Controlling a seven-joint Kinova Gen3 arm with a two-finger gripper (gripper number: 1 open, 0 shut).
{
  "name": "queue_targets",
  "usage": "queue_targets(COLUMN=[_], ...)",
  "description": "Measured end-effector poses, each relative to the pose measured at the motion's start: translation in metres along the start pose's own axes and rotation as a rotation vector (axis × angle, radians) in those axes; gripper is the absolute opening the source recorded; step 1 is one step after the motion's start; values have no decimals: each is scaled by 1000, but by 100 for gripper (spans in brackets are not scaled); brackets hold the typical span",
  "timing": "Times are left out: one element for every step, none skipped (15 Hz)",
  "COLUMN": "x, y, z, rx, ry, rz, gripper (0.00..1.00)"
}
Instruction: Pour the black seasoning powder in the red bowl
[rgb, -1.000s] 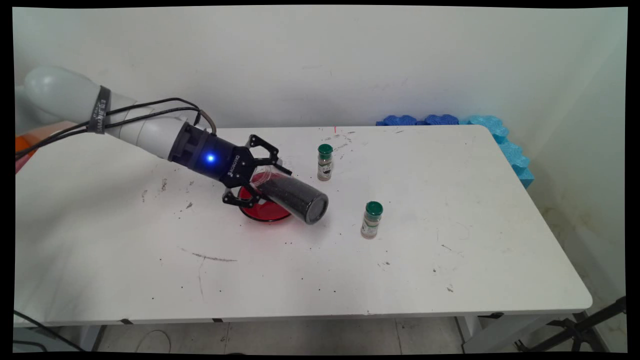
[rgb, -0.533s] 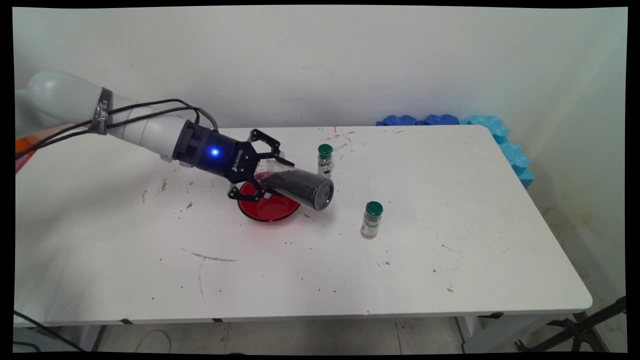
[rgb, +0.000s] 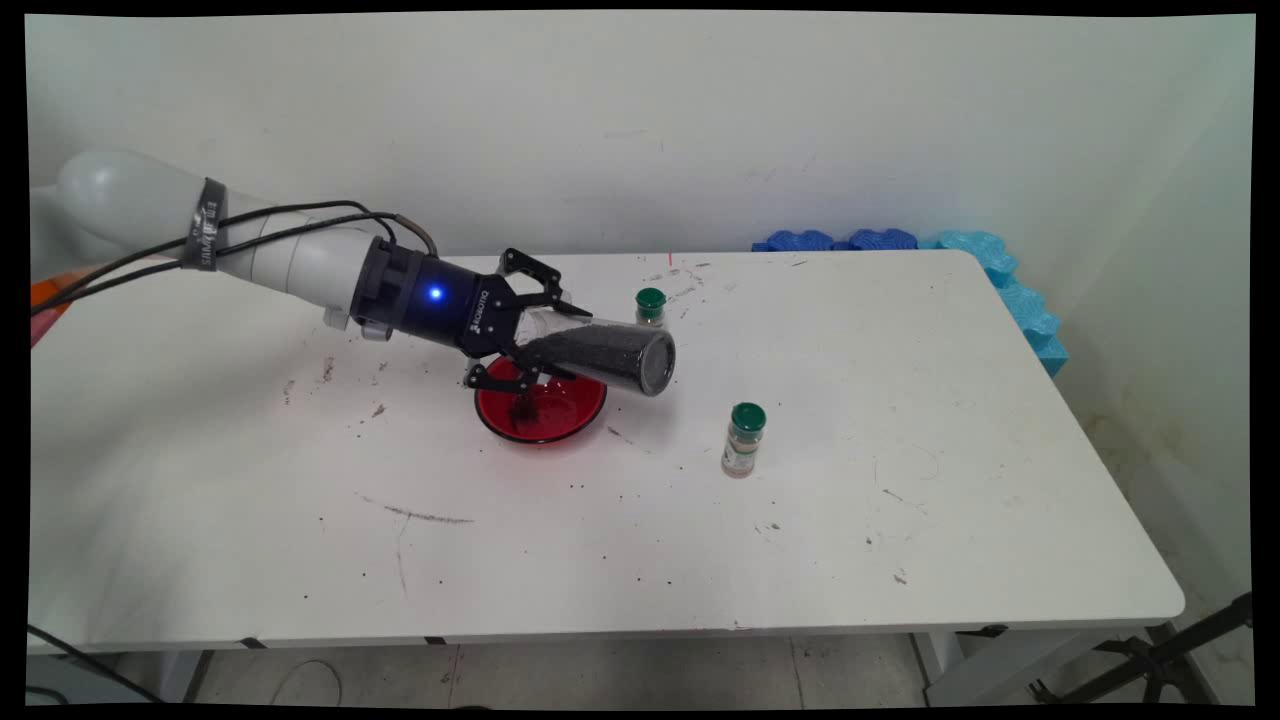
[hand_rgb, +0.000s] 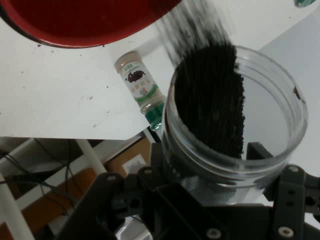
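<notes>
The claw (rgb: 522, 352) is closed tight around a clear jar (rgb: 598, 352) full of tiny black grains (hand_rgb: 212, 95). The claw grips the jar at its open end, one finger on each side. The jar lies almost flat in the air, and its closed bottom points toward the right end of the counter (rgb: 900, 520).

The open mouth of the jar is at the claw, and it hangs right over a red bowl (rgb: 541, 410). Black grains are falling out of the mouth and down into the bowl. A little dark heap shows inside the bowl, on its left side. In the hand view the jar fills the middle, the grains slide along one side of it, and a blurry stream of them leaves its rim toward the red bowl (hand_rgb: 85, 22).

The bowl sits on the counter, nearer the back edge than the front edge.

A small bottle with a green cap (rgb: 650, 306) stands upright just behind the jar's far end, near the back edge. A second green-capped bottle (rgb: 743, 440) stands upright to the right of the bowl, well apart from the claw.

Blue foam pieces (rgb: 1000, 280) sit along the counter's back right corner.
</notes>
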Motion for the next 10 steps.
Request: queue_targets(x=[0,1,1,2,2,2,2,2,2,2], y=[0,0,0,0,0,0,0,1,1,2], z=[0,0,0,0,1,1,1,1,1,1], rx=[-7,-13,-18,-23,-28,-32,-37,-45,-51,-58], ry=[-1,-2,-2,-3,-4,-5,-5,-6,-7,-10], rz=[-14,-26,-36,-47,-56,-65,-74,-89,-101,-114], gripper=[0,0,0,0,0,0,0,0,0,0])
